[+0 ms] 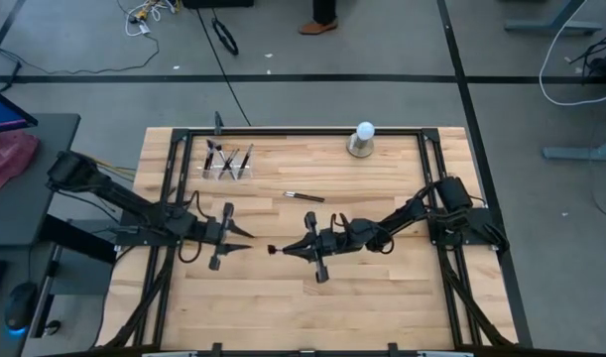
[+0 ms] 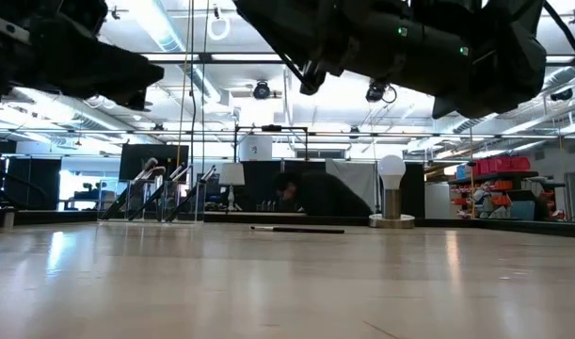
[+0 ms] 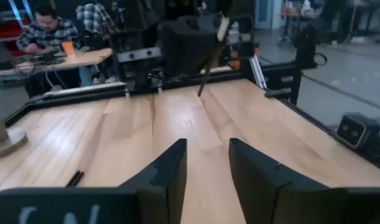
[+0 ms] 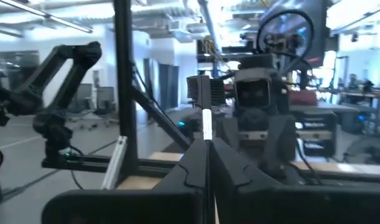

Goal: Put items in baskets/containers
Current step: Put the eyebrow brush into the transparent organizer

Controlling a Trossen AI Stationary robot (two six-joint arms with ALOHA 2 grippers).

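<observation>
A clear plastic holder (image 1: 229,164) (image 2: 165,200) stands near the table's far left, with several black-handled brushes upright in it. One brush (image 1: 304,196) (image 2: 296,229) lies flat on the wood mid-table. My right gripper (image 1: 286,249) (image 4: 208,149) hovers over the table's middle, shut on another brush (image 3: 211,56). My left gripper (image 1: 245,236) (image 3: 207,162) is open and faces it from the left, a short gap away and touching nothing. My right gripper pinches a brush between its two fingers, which lie across it. The silvery ferrule (image 4: 206,127) stands out just past the fingertips. The brush is lifted clear of the table, and one end (image 1: 271,249) juts toward my left gripper. In the left wrist view the brush sits tilted.
A white ball on a grey round base (image 1: 362,140) (image 2: 391,193) stands at the far edge, right of centre. A black frame rail (image 1: 303,131) borders the wooden table. Bare wood lies across the near half. A person sits at a desk in the room beyond.
</observation>
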